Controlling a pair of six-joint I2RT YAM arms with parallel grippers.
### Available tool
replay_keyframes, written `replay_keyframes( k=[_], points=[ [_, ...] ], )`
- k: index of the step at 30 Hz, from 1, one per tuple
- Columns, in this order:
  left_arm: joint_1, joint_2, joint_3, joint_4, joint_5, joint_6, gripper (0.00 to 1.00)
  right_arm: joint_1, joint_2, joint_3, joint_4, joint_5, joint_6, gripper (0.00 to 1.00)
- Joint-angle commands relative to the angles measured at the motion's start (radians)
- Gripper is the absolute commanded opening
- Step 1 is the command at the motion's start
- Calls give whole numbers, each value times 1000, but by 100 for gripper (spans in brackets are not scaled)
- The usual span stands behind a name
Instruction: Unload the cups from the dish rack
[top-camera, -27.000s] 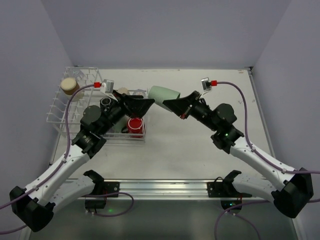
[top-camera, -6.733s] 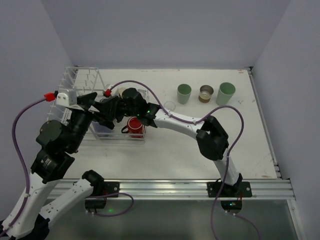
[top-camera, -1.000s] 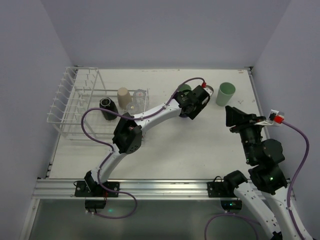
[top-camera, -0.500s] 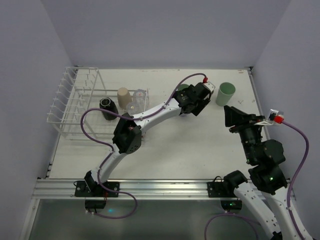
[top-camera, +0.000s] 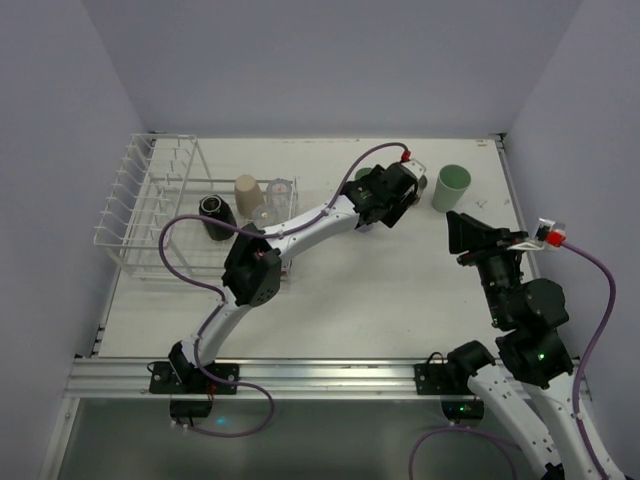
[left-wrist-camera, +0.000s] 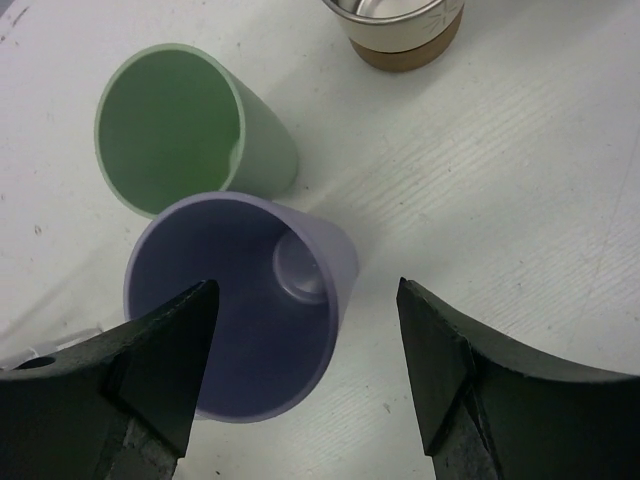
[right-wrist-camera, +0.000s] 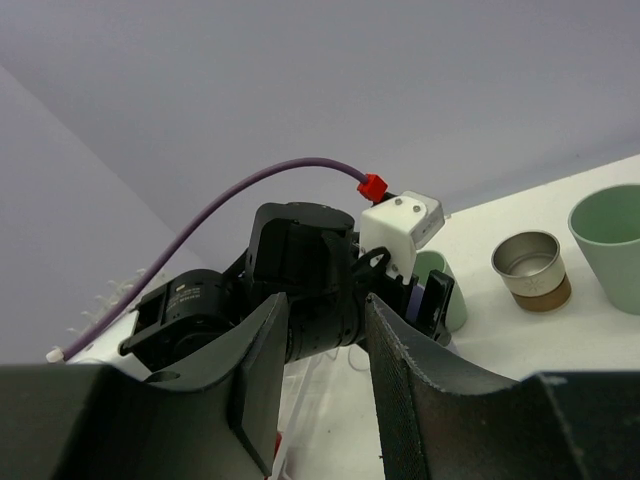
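The left hand (left-wrist-camera: 305, 295) reaches across to the far edge of the table (top-camera: 380, 290), right of its middle. Its fingers (left-wrist-camera: 165, 350) stand apart on either side of one wall of the lavender cup (left-wrist-camera: 235, 330), which sits upright on the table. One finger overlaps the cup's rim in the wrist view, and I cannot tell whether it touches. The cup stands right against a green cup (left-wrist-camera: 170, 125), with a brown cup with a steel lining (left-wrist-camera: 405, 40) just beyond and a larger mint cup (top-camera: 452, 186) nearer the far right corner. The right hand (right-wrist-camera: 322, 340) hangs over the right side of the table, fingers apart and empty. The dish rack (top-camera: 130, 215) in the far left corner holds more work: a black cup (top-camera: 215, 213), a beige cup (top-camera: 246, 189) and clear cups (top-camera: 280, 189). The main risk seems to be the retreat. If the hand lifts off at a slant, the near finger could catch the lavender rim and tip it into the green cup (they are so close that one would likely carry the other). A sweep back toward the rack could also clip the neighbours with the wrist or its cable.
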Motion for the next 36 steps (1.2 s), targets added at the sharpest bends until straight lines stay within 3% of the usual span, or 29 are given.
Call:
replay_keyframes(
  k=[1, 7, 10, 17, 21, 22, 27, 31, 36],
  points=[
    [9, -88, -13, 53, -28, 29, 76, -1, 5, -7, 44, -25, 2, 40],
    [9, -145, -35, 87, -31, 22, 80, -1, 11, -7, 52, -31, 3, 40],
    [9, -208, -70, 140, -24, 9, 99, -1, 12, -8, 53, -37, 6, 40],
    [9, -417, -127, 258, 10, -45, 100, -1, 35, -10, 67, -59, 9, 40],
    [9, -646, -390, 357, -44, -97, 100, -1, 49, -14, 69, -86, 8, 40],
    [9, -695, -524, 380, -68, -106, 100, -2, 54, -14, 67, -103, 5, 40],
    [62, -970, -853, 421, -294, -206, 100, -2, 109, -4, 67, -177, 3, 41],
    [225, -1077, -1100, 398, -228, -323, 96, -2, 155, 2, 67, -221, -3, 41],
    [330, -1118, -1240, 444, -159, -353, 95, -2, 187, 2, 67, -238, -11, 42]
  ],
)
